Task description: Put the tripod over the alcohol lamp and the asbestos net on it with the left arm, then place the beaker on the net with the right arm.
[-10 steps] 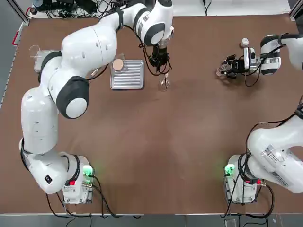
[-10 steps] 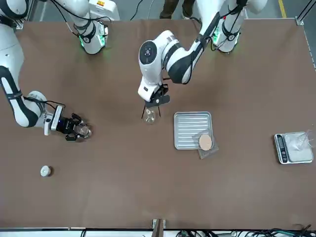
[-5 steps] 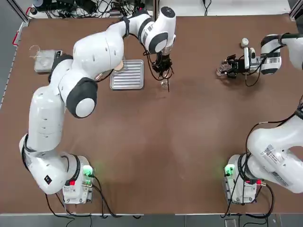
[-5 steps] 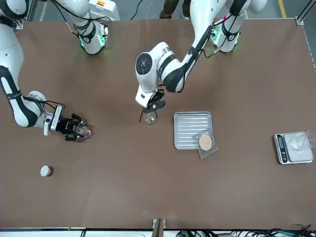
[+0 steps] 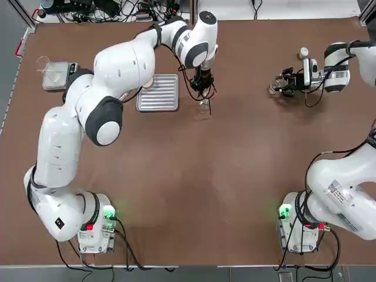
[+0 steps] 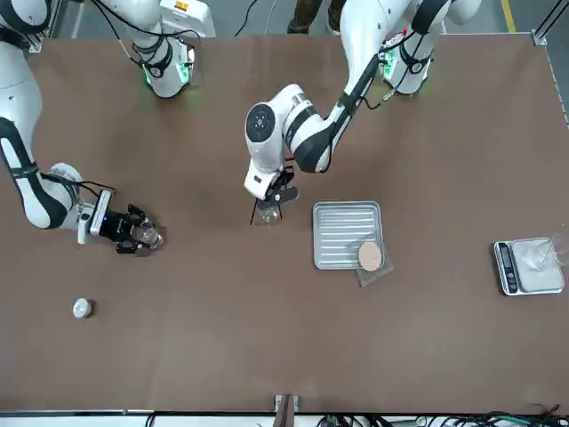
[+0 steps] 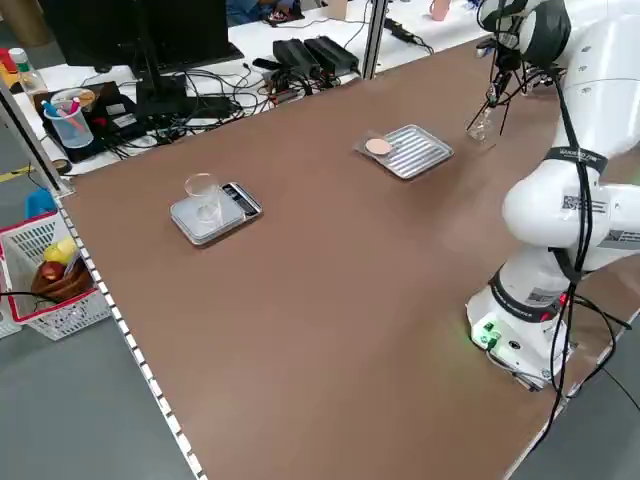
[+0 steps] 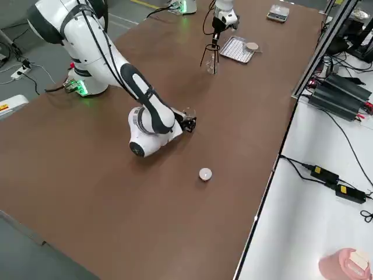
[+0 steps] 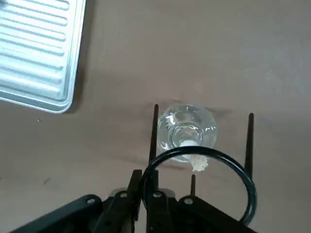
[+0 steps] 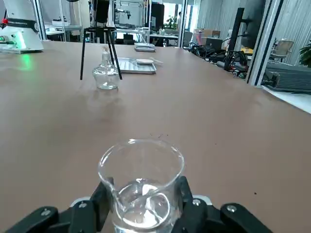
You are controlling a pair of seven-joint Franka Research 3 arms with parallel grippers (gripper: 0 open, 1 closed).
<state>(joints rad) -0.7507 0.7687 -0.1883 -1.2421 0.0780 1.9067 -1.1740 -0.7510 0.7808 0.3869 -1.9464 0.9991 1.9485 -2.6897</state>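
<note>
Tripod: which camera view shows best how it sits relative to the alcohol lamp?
The left wrist view: the tripod ring hangs above the alcohol lamp, legs straddling it, held by the left claw. The right wrist view shows it side-on; top and front views show only thin legs.

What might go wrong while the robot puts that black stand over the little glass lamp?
The left gripper holds the tripod by its ring, right above the alcohol lamp. One leg stands close beside the glass, so it may bump the lamp and tip it. The ring also looks off-centre over the wick, so the tripod may land crooked.
</note>
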